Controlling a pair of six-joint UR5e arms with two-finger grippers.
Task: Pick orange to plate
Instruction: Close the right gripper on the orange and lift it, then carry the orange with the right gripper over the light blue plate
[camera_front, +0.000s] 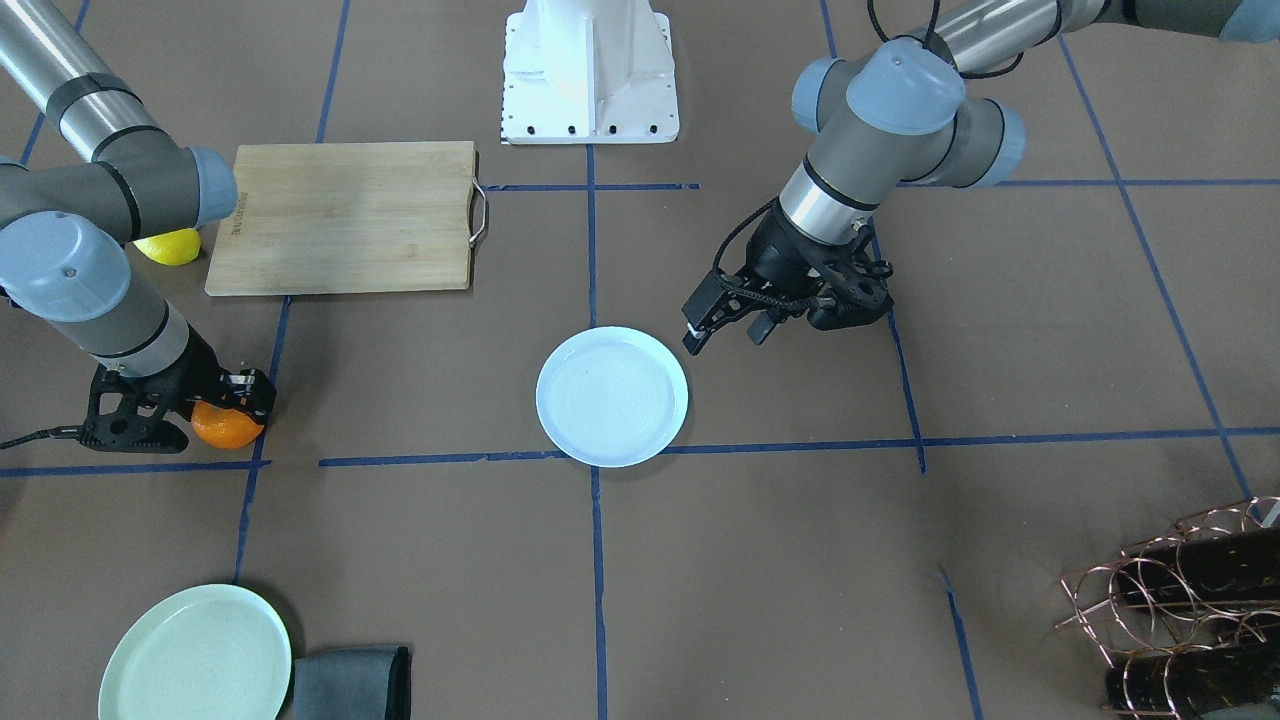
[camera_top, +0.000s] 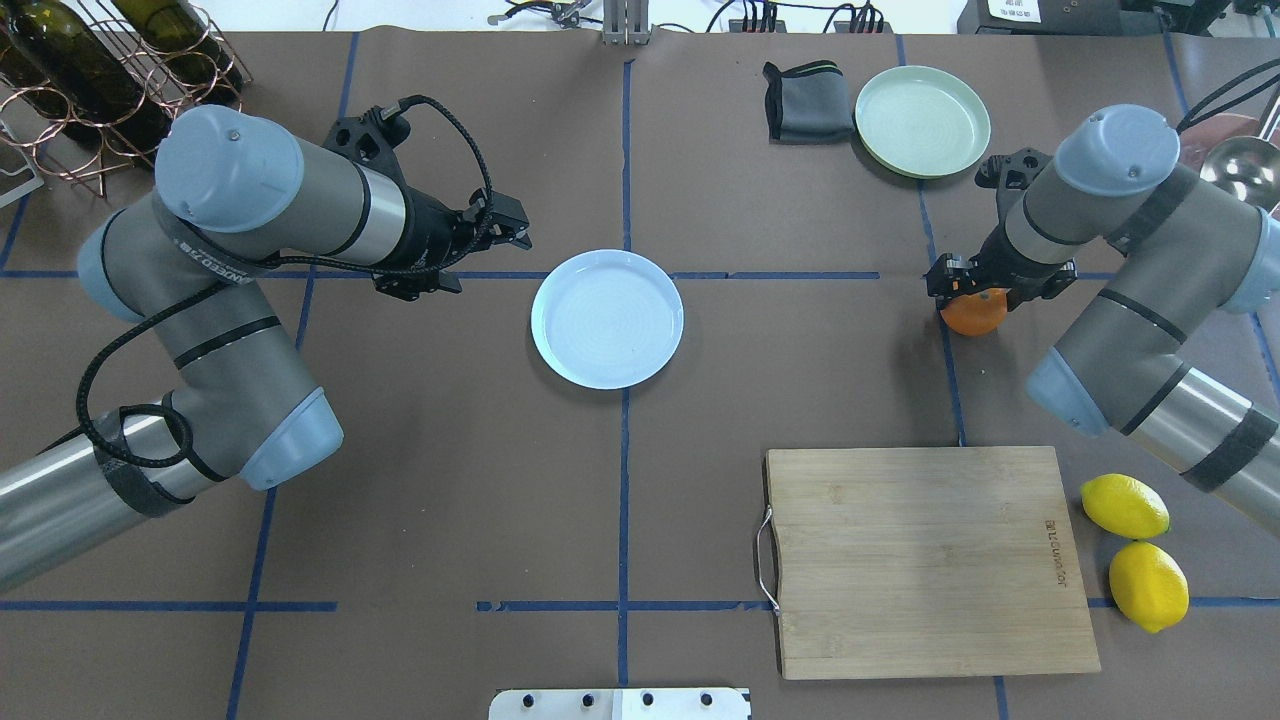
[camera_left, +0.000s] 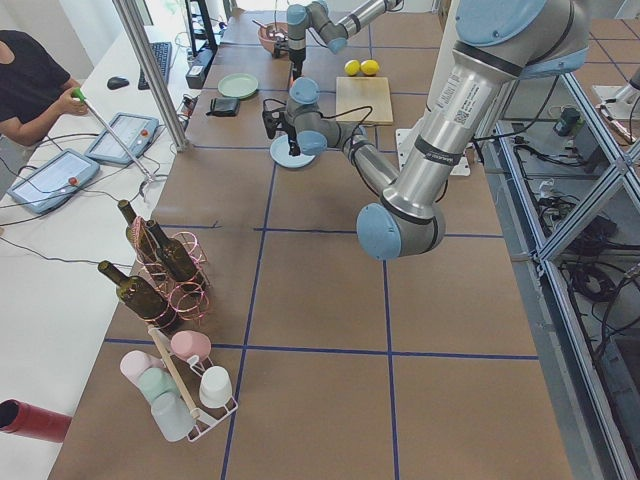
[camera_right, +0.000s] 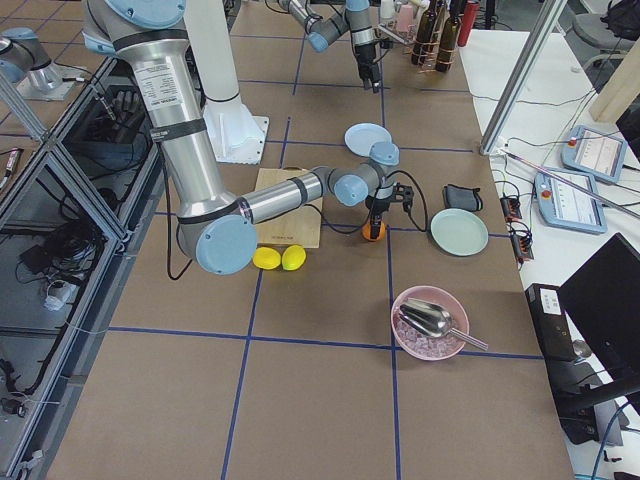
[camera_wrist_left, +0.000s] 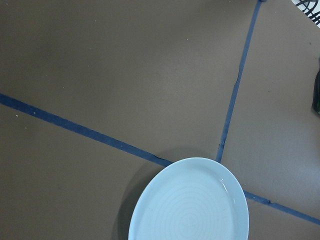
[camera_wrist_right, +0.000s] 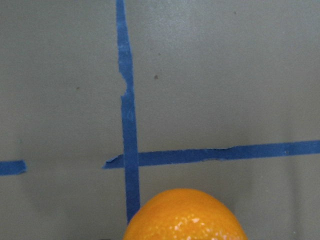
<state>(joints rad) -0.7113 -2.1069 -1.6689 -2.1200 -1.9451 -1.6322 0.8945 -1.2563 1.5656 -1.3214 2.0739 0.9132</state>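
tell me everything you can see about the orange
The orange is a small round fruit with bright orange skin that looks glossy and finely dimpled in the right wrist view. It looks whole and appears to sit on the brown table, right beside a blue tape line and well away from the plate. The right gripper is down over its top and hides part of it; whether the fingers press it cannot be told.
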